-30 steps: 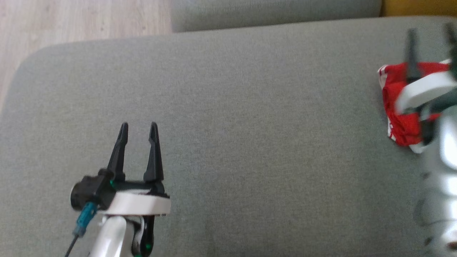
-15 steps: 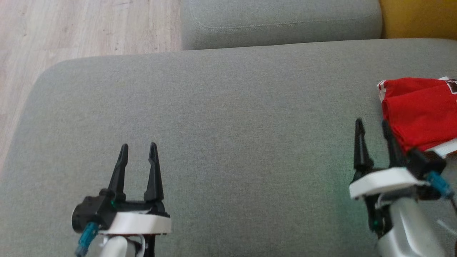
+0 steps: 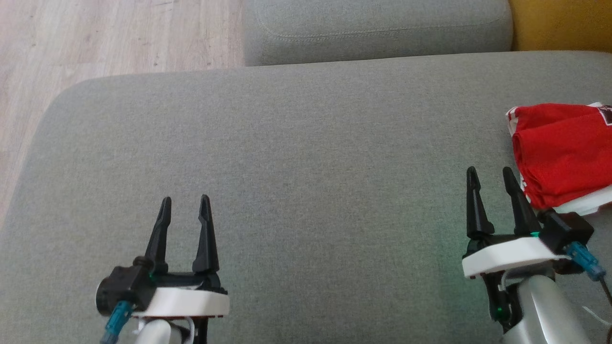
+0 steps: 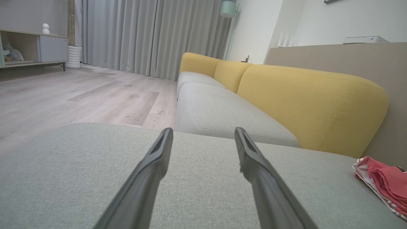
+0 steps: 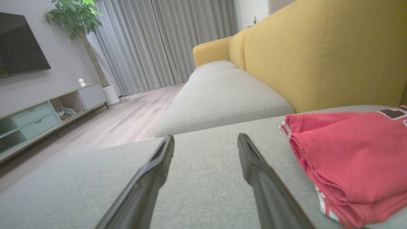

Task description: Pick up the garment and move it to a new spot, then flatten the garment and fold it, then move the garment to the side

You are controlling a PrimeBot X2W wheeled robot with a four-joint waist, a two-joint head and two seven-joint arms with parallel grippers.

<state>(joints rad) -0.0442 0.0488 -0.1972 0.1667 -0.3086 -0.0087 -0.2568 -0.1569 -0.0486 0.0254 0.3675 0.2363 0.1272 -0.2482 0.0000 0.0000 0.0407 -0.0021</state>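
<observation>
Garment, folded red, lies at frame's right edge on the sofa; left end effector and right end effector gape empty.

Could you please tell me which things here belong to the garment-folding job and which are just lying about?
Job: folded red garment; grey cushion under it; left gripper and right gripper, both open, empty.
Lying about: yellow backrest; TV cabinet; potted plant; curtains.
</observation>
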